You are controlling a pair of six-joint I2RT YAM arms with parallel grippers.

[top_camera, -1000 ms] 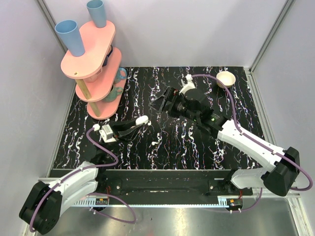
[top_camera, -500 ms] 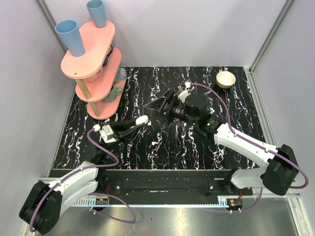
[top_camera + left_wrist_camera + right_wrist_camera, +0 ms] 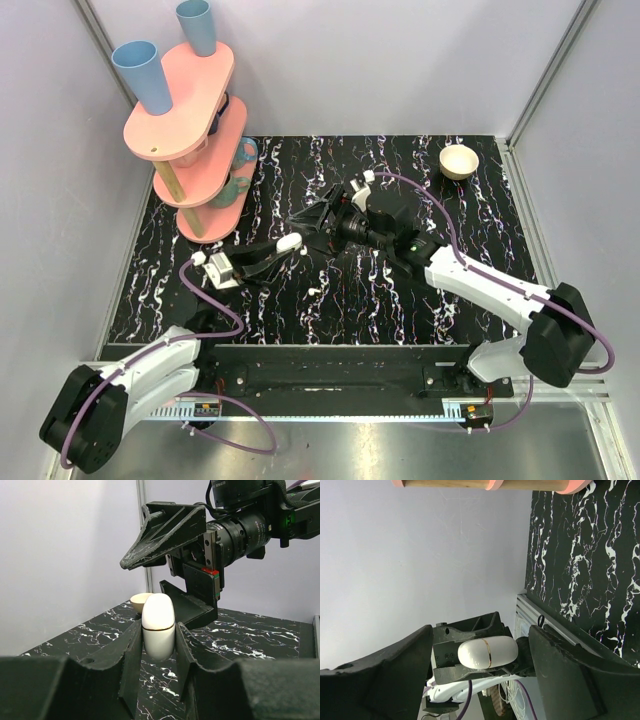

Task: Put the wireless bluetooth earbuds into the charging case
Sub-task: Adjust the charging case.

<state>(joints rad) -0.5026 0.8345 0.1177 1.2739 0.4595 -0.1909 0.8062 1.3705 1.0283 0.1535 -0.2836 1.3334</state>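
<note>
Right gripper (image 3: 303, 222), jaws spread, has neared the left gripper (image 3: 284, 250) clamping the charging case (image 3: 158, 617).

Smooth glossy white plastic charging case (image 3: 158, 622); matt black plastic left pincer (image 3: 158, 632); marbled black tabletop (image 3: 380, 300)

A black table top (image 3: 350, 300) with white marbling is carrying a pink tiered stand (image 3: 180, 105) at its far left corner, with the tiers sitting on a wooden post (image 3: 178, 195). One blue cup (image 3: 140, 72) is standing open end up at the left end of the top tier, and a second blue cup (image 3: 197, 25) is standing at the far end. A teal mug (image 3: 243, 160) is showing partly between the lower tiers. A small cream bowl (image 3: 459, 160) is resting near the far right corner, well apart from the stand.
</note>
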